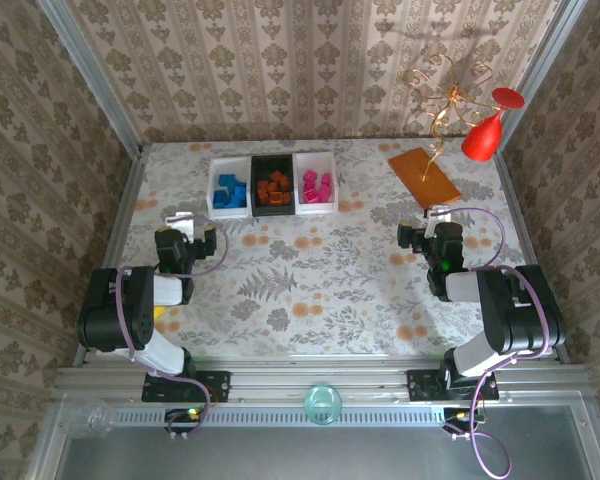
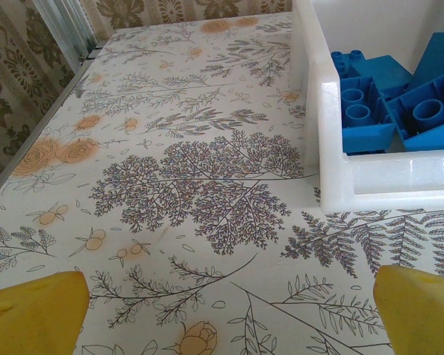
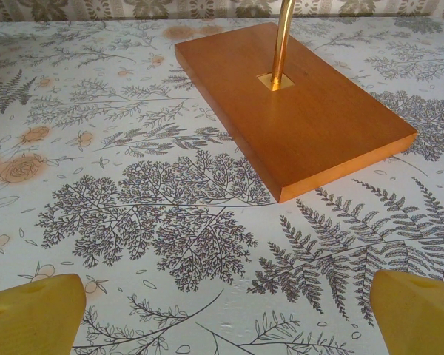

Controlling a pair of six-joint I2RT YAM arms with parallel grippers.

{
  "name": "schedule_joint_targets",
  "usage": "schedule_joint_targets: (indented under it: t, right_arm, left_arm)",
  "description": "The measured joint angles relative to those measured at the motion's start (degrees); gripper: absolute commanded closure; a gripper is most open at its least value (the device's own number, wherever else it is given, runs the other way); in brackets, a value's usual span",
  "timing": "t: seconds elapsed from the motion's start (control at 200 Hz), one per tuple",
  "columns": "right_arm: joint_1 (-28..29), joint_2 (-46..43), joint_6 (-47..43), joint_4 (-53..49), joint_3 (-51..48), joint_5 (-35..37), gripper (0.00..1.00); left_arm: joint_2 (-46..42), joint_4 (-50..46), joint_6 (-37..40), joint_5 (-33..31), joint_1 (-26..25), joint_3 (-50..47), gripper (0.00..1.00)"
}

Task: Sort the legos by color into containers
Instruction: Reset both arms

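Walled in by brocade wallpaper on three sides, metal rails along the edges; spread over the bench (image 1: pixel 310 290), a fern-and-flower cloth. Far left: left tool (image 1: pixel 180 222) splayed wide, gripping nothing, parked low just short of the first white tray (image 1: pixel 213 190). In that tray, blue legos (image 1: pixel 230 190); next, in the black tray (image 1: pixel 255 185), orange-brown legos (image 1: pixel 274 187); then, in the second white tray (image 1: pixel 316 210), magenta legos (image 1: pixel 317 186). Grouped by colour as they lie, so probably little or nothing left to sort. Further right, a wooden board (image 1: pixel 423 175) carrying a brass wire stand (image 1: pixel 445 90), a red glass (image 1: pixel 483 138) hung from it. Far right: right tool (image 1: pixel 438 215) equally wide, empty, facing the board.
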Motion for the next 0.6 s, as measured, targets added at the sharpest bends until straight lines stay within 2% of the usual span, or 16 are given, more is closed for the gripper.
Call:
schedule_joint_targets:
  t: [0.6]
  right_arm:
    - [0.0, 0.0, 0.0, 0.0, 0.0, 0.0, 0.0]
  left_arm:
    - [0.0, 0.0, 0.31, 1.05, 0.0, 0.0, 0.0]
